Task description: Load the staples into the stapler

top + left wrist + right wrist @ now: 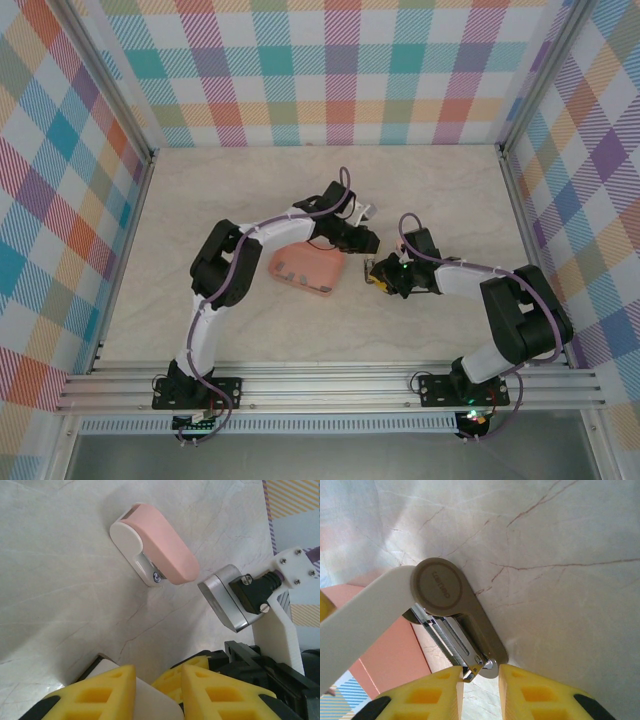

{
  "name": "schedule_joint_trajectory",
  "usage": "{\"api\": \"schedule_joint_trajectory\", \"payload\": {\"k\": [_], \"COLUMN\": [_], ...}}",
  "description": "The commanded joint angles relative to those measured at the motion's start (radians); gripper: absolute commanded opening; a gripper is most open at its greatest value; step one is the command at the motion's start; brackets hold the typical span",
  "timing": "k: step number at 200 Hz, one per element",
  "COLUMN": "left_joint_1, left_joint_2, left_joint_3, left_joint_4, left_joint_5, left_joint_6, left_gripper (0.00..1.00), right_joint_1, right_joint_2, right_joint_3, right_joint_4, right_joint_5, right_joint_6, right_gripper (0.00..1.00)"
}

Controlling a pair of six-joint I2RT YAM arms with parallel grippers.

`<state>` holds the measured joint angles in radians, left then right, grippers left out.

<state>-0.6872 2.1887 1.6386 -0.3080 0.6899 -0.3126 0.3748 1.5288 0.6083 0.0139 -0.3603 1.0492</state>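
White stapler (440,587), hinged open: your left end effector (157,677) closes on its lid (365,615), your right end effector (480,672) pinches the base (480,625), baring the magazine (447,635). Staples (297,276) seemingly wait in the pink tray (320,268) alongside.

— What pattern do the walls (340,70) carry?
— Plaid: teal, orange, yellow, pink and purple bands crossing on white.
— And the counter (220,190)?
— Cream, marbled with thin brown veins.
— The stapler (440,587)?
— White upper arm, taupe base and round cap, silvery metal between.
— The tray (305,272)?
— Salmon pink. The small device (150,545) is a softer pink over white.
— The arms (200,335)?
— White links, black joints, with purple cables (314,555). The fingers (540,695) are bright yellow, black at the back.
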Motion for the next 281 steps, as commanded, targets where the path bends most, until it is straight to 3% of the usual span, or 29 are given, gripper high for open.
{"api": "schedule_joint_trajectory", "payload": {"k": [1, 110, 242, 281], "left_joint_1": [-0.021, -0.029, -0.05, -0.051], "left_joint_2": [-0.046, -0.063, -0.061, -0.061], "left_joint_3": [-0.022, -0.074, -0.092, -0.091], "left_joint_4": [-0.002, -0.031, -0.067, -0.071], "left_joint_5": [0.022, -0.011, -0.078, -0.091], "left_joint_6": [0.026, 0.058, 0.105, 0.109], "left_gripper": [0.29, 0.27, 0.27, 0.27], "right_joint_1": [0.008, 0.007, 0.006, 0.006], "right_joint_2": [0.028, 0.001, -0.24, -0.233], "right_joint_3": [-0.004, -0.015, -0.031, -0.01], "right_joint_4": [-0.074, -0.091, -0.196, -0.178], "right_joint_5": [0.07, 0.084, 0.095, 0.056], "right_joint_6": [-0.026, -0.037, -0.081, -0.08], "right_gripper": [0.24, 0.25, 0.35, 0.37]}}
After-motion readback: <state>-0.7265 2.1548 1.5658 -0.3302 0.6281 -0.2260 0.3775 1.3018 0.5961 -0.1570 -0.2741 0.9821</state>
